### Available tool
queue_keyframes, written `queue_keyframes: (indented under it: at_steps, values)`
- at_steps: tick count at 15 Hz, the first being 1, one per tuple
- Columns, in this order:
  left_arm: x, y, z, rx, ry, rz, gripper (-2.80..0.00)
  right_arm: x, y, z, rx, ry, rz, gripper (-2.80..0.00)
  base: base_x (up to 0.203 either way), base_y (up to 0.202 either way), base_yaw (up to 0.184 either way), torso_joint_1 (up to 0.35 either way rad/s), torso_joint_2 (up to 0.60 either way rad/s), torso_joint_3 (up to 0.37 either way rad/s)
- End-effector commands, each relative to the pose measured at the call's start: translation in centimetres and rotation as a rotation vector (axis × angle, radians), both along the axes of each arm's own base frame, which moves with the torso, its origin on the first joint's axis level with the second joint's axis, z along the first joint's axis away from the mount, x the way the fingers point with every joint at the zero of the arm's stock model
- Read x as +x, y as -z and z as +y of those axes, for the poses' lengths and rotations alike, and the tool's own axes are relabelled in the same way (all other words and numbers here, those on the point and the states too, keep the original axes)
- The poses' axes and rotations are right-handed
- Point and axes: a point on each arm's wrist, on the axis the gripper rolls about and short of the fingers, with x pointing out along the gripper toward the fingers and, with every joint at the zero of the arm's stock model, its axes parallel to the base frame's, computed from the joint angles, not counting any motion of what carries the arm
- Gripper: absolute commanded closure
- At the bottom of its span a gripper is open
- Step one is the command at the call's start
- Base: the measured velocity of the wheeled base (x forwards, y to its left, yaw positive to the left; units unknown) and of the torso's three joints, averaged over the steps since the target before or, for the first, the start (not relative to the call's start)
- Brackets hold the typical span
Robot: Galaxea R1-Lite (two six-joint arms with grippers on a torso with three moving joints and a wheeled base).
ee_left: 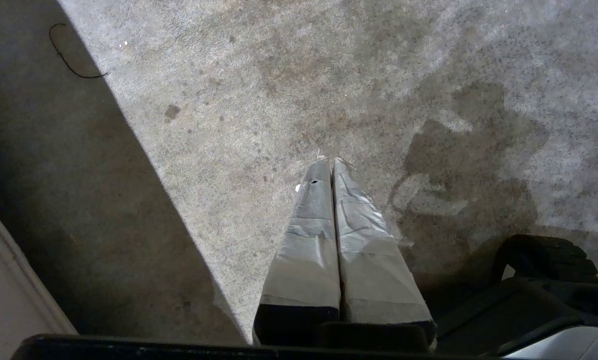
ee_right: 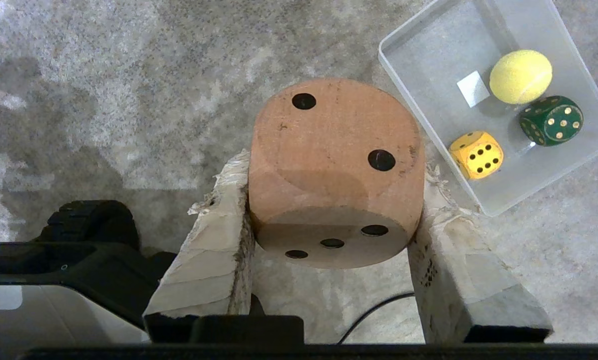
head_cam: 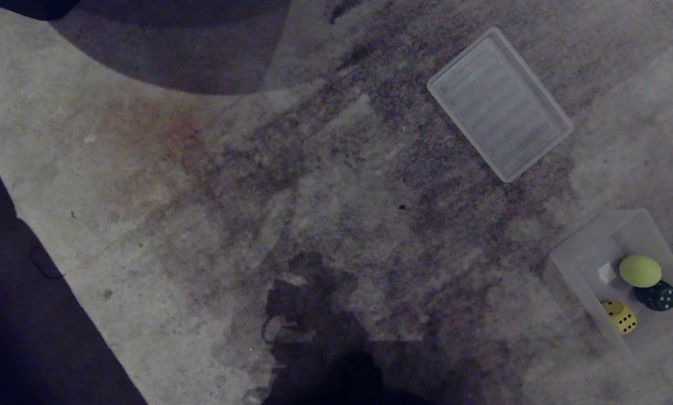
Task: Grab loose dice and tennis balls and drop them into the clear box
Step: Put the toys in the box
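My right gripper [ee_right: 333, 175] is shut on a beige die [ee_right: 336, 165] and holds it above the carpet, beside the clear box [ee_right: 414, 30]. The box lies on the carpet at the lower right of the head view [head_cam: 595, 247]. In it are a tennis ball [ee_right: 520, 76] [head_cam: 640, 270], a dark green die [ee_right: 551, 120] [head_cam: 657, 296] and a yellow die [ee_right: 476, 154] [head_cam: 620, 316]. My left gripper [ee_left: 331, 161] is shut on nothing over bare carpet. Neither arm shows in the head view.
A flat ribbed translucent panel [head_cam: 499, 104] lies on the carpet at the upper right. The stained carpet ends at a dark floor strip [head_cam: 21, 315] on the left. A black part of my base [ee_right: 89, 225] sits near the right gripper.
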Motion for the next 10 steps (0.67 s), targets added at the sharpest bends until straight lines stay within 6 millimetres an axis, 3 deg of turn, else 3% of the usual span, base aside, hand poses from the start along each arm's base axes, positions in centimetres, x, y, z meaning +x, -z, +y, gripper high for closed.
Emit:
queue_keyframes:
  at_steps: [1,10]
  values:
    - [0.01,0.06,-0.01,0.008,0.003,0.003,0.00,0.08,0.21,0.00,0.000,0.000,0.012,0.00,0.000,0.000,0.000,0.000,0.00,0.000]
    - [0.01,0.06,0.00,0.005,0.001,0.003,0.00,0.08,0.20,0.00,-0.002,-0.001,0.010,0.00,0.000,0.000,0.000,0.000,0.00,0.000]
